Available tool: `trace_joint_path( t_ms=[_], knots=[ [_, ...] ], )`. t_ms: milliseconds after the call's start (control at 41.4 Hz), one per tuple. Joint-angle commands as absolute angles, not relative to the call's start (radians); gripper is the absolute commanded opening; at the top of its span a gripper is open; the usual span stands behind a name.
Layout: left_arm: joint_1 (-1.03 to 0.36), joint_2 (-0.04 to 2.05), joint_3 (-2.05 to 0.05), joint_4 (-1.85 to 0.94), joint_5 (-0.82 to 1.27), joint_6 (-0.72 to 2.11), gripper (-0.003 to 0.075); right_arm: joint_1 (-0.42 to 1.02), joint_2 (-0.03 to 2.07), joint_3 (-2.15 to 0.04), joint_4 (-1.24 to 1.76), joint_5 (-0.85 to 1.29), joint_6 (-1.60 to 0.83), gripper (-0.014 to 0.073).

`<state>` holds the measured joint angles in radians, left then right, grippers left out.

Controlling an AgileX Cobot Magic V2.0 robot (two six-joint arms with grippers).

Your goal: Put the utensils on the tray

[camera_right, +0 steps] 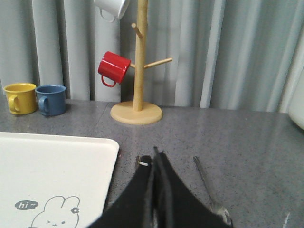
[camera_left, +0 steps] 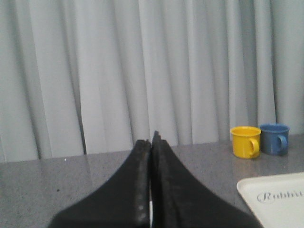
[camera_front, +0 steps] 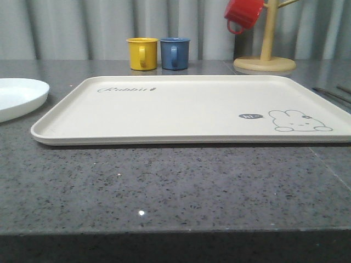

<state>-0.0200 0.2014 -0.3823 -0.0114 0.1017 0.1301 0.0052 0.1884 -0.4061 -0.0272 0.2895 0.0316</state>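
I see the tray (camera_front: 181,109) mid-frame on the desk (camera_front: 164,186), nothing on it; utensils (camera_right: 209,185) lie beside its right rim. Both my left pincer (camera_left: 151,142) and right pincer (camera_right: 154,159) sit clenched, empty. Nothing placed yet

Cream tray (camera_front: 181,109) with grey rabbit print, yellow mug (camera_front: 142,53), blue mug (camera_front: 175,53), red mug (camera_front: 243,13)

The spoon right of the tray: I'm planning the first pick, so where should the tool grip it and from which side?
Probably mid-handle, from straight above. The spoon lies flat on the counter, clear of the tray, its slim handle bare. The right gripper is closed and must open first.
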Motion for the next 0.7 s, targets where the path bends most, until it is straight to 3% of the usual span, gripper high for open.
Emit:
trace_joint_path(
  t_ms=[0, 290, 338, 435, 580, 676],
  knots=[
    [-0.018, 0.306, -0.463, 0.006, 0.099, 0.119, -0.0019, 0.000, 0.289, -0.502, -0.029, 0.276, 0.027, -0.0104],
    [-0.018, 0.395, -0.491, 0.006, 0.080, 0.119, 0.0004, 0.000, 0.388, -0.548, -0.029, 0.260, 0.027, -0.0090],
    [-0.018, 0.395, -0.491, 0.006, 0.080, 0.119, 0.0062, 0.000, 0.388, -0.548, -0.029, 0.262, 0.027, -0.0059],
    [-0.018, 0.395, -0.491, 0.006, 0.080, 0.119, 0.0273, 0.000, 0.388, -0.548, -0.029, 0.265, 0.027, 0.0069],
    [-0.018, 0.395, -0.491, 0.006, 0.078, 0.119, 0.0588, 0.000, 0.388, -0.548, -0.029, 0.266, 0.027, 0.0373],
    [-0.018, 0.395, -0.491, 0.006, 0.074, 0.119, 0.0648, 0.000, 0.388, -0.548, -0.029, 0.268, 0.027, 0.0529]
  ],
)
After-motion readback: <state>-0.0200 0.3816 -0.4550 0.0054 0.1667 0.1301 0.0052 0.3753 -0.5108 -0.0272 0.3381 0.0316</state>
